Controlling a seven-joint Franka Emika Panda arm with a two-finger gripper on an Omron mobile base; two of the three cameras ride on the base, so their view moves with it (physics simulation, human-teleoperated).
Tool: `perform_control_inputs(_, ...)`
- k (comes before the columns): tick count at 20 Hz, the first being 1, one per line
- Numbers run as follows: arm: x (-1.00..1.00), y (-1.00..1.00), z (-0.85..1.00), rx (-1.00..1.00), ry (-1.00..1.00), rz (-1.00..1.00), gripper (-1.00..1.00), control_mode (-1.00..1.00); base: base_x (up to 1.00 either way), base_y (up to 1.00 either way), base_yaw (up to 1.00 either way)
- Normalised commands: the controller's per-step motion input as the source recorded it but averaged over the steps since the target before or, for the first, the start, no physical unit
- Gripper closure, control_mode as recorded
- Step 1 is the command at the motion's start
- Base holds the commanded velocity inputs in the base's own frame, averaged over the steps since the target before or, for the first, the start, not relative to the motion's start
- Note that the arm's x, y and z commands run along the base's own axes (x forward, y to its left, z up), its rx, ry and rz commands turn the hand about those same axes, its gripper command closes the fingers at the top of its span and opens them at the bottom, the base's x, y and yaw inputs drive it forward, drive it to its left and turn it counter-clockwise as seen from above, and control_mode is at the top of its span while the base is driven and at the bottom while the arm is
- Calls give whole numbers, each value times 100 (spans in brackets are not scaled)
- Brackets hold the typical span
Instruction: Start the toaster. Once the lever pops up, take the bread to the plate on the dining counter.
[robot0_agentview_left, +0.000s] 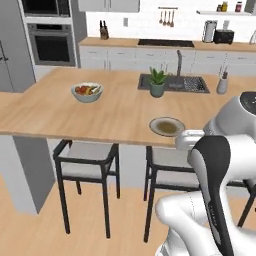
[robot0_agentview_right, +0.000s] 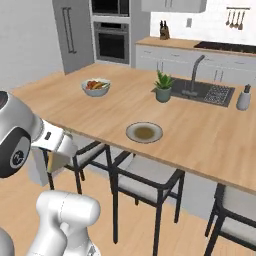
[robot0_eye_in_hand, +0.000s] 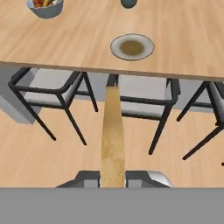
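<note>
I have the gripper (robot0_eye_in_hand: 113, 178) pinching the bread (robot0_eye_in_hand: 113, 131) edge-on, short of the plate (robot0_eye_in_hand: 132, 47) and apparently above counter level. The dining counter (robot0_eye_in_hand: 183, 39) edge could knock it loose.

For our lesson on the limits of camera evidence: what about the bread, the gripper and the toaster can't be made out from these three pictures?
- Bread: hand view shows it edge-on, so its faces and toasting are hidden.
- Gripper: hand view's bottom edge cuts off its fingers; in the right base view it is visible at the left.
- Toaster: left base view, too small and far to read lever or slots.
- Plate: dark centre patch, too blurred to identify.
</note>
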Motion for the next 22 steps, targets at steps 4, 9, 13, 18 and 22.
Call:
perform_control_inputs(4, 0, 0, 0, 0, 0, 0, 100, 100, 46, 51, -62)
perform_control_inputs(9, 0, 0, 0, 0, 0, 0, 100, 100, 58, 60, -48)
perform_control_inputs(13, 0, 0, 0, 0, 0, 0, 100, 100, 82, 54, -38)
perform_control_inputs(18, 32, 0, 0, 0, 1, -6, 100, -100, 54, 19, -19)
perform_control_inputs(22, 77, -10, -3, 6, 0, -1, 100, -100, 0, 0, 0)
